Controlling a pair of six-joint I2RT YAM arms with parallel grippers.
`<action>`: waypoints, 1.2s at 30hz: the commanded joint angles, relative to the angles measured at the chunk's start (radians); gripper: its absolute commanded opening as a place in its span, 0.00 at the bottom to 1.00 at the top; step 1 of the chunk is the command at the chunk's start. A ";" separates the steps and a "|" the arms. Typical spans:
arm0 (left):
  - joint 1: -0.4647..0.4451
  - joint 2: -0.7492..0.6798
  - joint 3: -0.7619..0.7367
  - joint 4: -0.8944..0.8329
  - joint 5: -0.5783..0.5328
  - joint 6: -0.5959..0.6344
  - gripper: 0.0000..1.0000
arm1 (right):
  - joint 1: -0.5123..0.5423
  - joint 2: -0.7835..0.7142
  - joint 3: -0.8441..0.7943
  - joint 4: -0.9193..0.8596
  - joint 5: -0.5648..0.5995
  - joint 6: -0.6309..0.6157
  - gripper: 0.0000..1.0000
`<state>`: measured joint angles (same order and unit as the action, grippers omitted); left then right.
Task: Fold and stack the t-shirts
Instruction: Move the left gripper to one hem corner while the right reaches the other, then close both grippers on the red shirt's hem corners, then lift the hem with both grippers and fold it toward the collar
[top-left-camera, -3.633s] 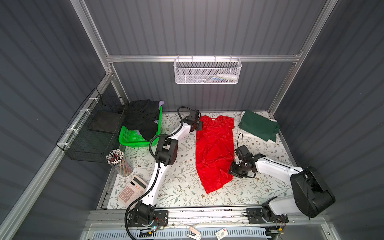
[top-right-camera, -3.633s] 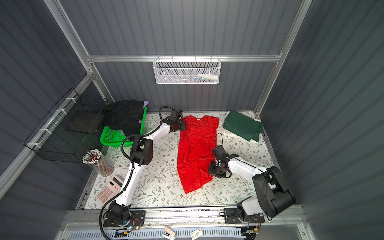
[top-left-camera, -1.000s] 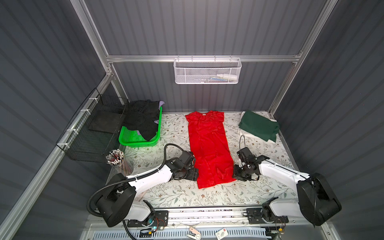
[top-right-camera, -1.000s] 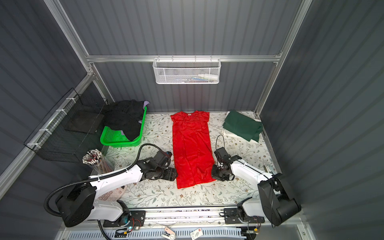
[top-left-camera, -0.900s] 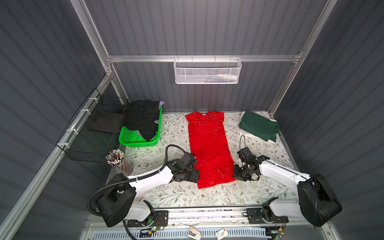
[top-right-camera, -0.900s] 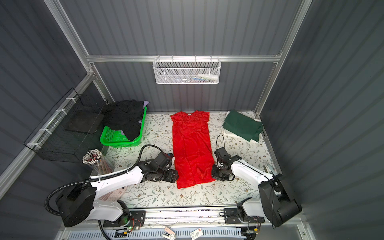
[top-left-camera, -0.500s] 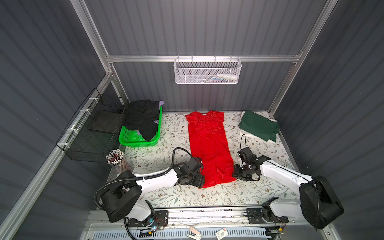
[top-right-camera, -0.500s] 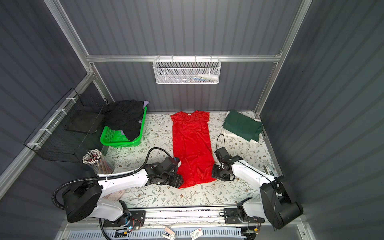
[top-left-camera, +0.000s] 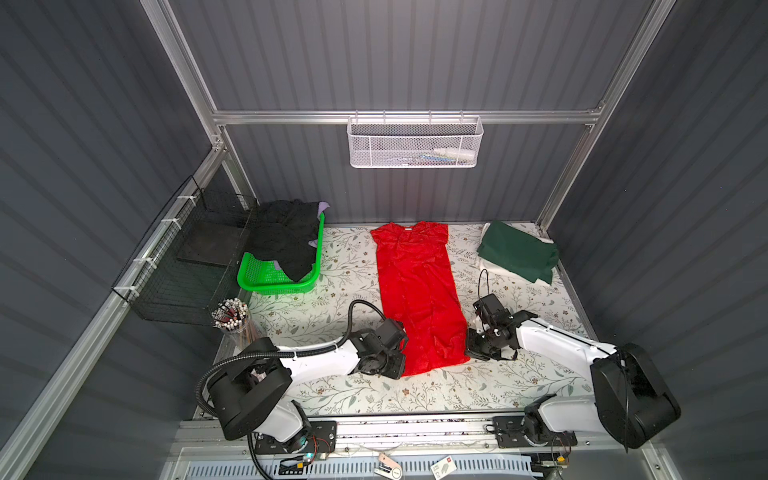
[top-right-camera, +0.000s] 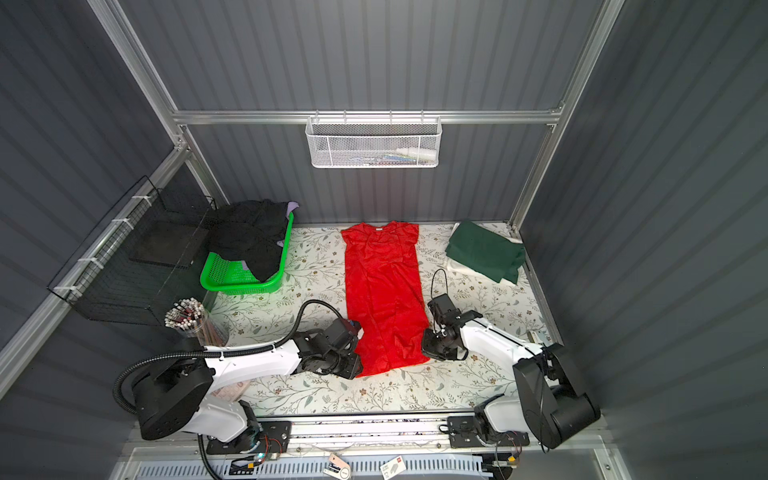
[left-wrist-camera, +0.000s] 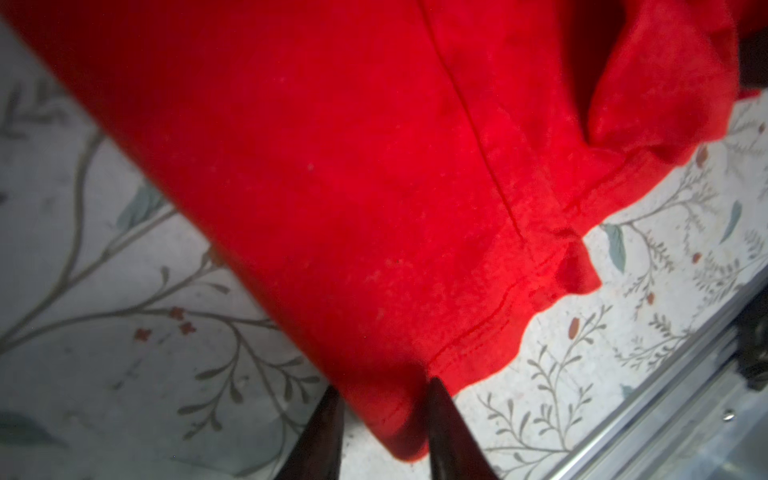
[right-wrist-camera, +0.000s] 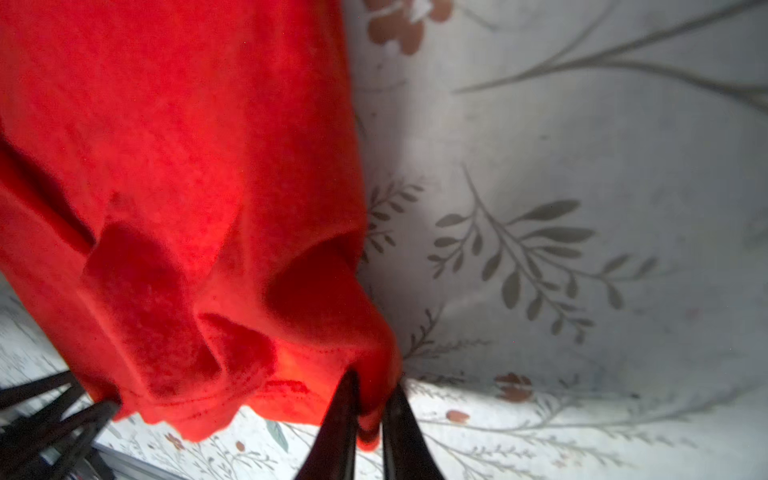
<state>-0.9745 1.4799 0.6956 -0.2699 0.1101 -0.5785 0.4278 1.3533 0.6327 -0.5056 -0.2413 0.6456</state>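
Note:
A bright red t-shirt (top-left-camera: 415, 291) (top-right-camera: 382, 291) lies in a long narrow strip down the middle of the table, collar at the back. My left gripper (top-left-camera: 399, 365) (left-wrist-camera: 382, 390) sits at its near left hem corner, still closing on the red cloth (left-wrist-camera: 332, 166) between its fingers. My right gripper (top-left-camera: 471, 353) (right-wrist-camera: 374, 382) is shut on the near right hem corner, and the cloth (right-wrist-camera: 187, 166) bunches up there. A dark green t-shirt (top-left-camera: 517, 251) lies folded at the back right on a white one (top-left-camera: 490, 266). Black (top-left-camera: 286, 237) and lavender (top-left-camera: 322, 206) t-shirts are heaped in the basket.
A green lattice basket (top-left-camera: 274, 282) stands at the back left. A black wire rack (top-left-camera: 187, 257) hangs on the left wall, with a cup of pens (top-left-camera: 230, 316) below it. A white wire basket (top-left-camera: 415, 143) hangs on the back wall. The metal front rail (top-left-camera: 415, 424) borders the table.
My left gripper has slid along the shirt's left edge to its near corner and is closing on the hem. My right gripper has closed on the near right corner.

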 joint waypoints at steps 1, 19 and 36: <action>-0.006 0.025 0.009 -0.032 0.022 0.012 0.00 | -0.002 -0.006 -0.016 0.010 -0.020 -0.004 0.01; -0.005 -0.010 0.024 -0.155 -0.110 0.015 0.00 | -0.009 -0.184 -0.141 0.060 -0.059 0.053 0.00; -0.006 -0.113 -0.010 -0.127 -0.126 -0.007 0.00 | -0.005 -0.374 -0.207 0.142 -0.130 0.070 0.00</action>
<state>-0.9749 1.3880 0.7097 -0.3962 -0.0120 -0.5732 0.4232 0.9947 0.4431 -0.4026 -0.3447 0.7151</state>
